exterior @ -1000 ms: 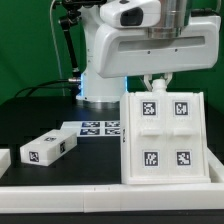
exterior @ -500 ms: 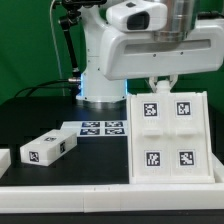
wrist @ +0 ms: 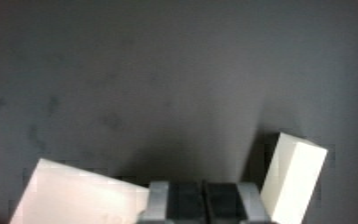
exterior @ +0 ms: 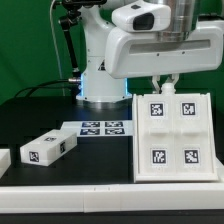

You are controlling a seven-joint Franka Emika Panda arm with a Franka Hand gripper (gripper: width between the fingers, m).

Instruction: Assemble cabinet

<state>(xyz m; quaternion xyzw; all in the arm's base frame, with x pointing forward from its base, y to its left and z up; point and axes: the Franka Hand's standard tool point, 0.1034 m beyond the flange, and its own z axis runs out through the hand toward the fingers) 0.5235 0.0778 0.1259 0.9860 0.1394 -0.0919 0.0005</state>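
Cabinet [exterior: 170, 135] shifted toward exterior view's right, end effector [exterior: 161, 86] directly above its top edge; closure cannot be told. Judged rigid, light, slippery plastic; top wall best gripped.

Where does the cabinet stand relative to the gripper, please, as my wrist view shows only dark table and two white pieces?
Observer: In the exterior view the cabinet is tilted backward on the exterior view's right, with the gripper at its top edge.
Operator: Thank you. Do any loose parts lie nearby?
Observer: Yes, a tagged white block lies apart from it, on the exterior view's left.
Operator: And what lies between the two?
Observer: The marker board lies flat on the table, farther back than the block.
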